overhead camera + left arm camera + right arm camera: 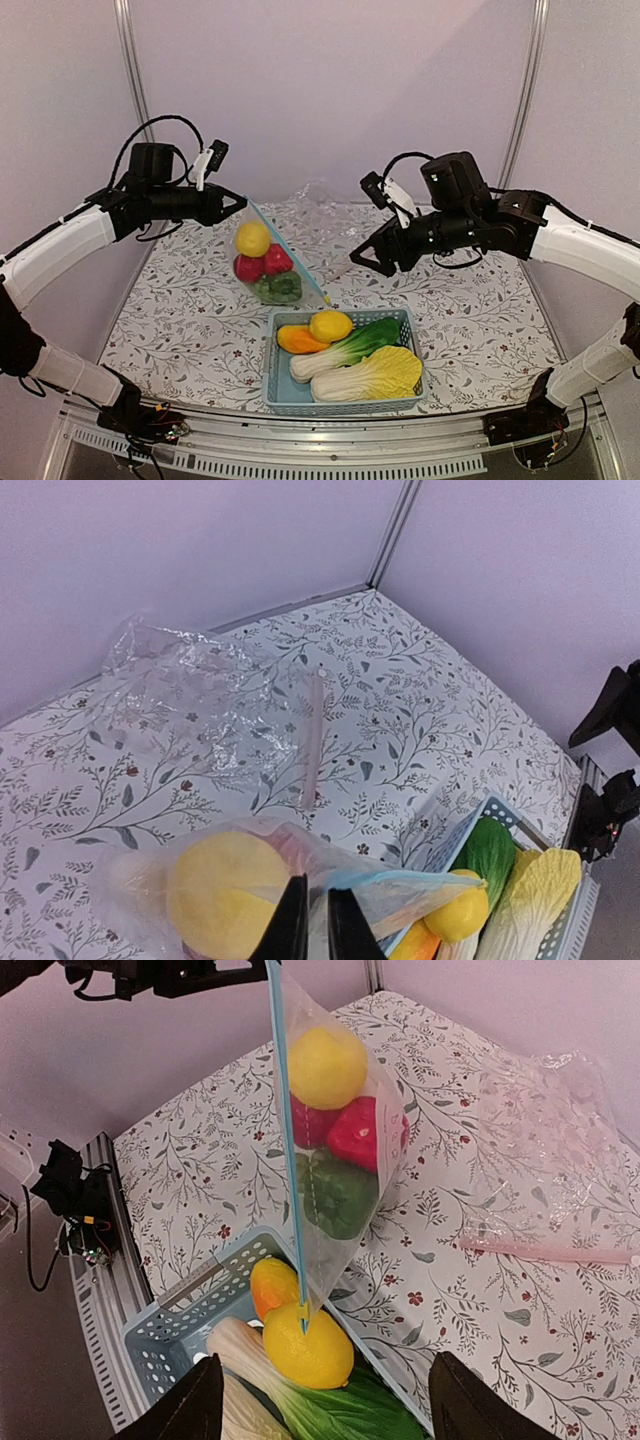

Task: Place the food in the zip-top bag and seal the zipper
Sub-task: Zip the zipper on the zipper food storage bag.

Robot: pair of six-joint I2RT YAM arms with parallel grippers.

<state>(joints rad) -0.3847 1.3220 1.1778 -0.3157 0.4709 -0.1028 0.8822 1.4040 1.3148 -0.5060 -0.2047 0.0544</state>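
Lilac walls [330, 90], floral tablecloth [480, 320] — left hand [239, 203] pinches the zip-top bag [272, 256] aloft (right hand [370, 265] gapes, empty).

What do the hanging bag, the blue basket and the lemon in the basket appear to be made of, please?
Bag: thin clear plastic film, crinkled and see-through. Basket: rigid light-blue plastic, judging by its moulded slats. Lemon: probably toy plastic; glossy, uniformly yellow skin.

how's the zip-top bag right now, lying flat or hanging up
Hanging up. The left fingers pinch the top end of the zipper, and the zip-top bag droops below it with the food bunched inside.
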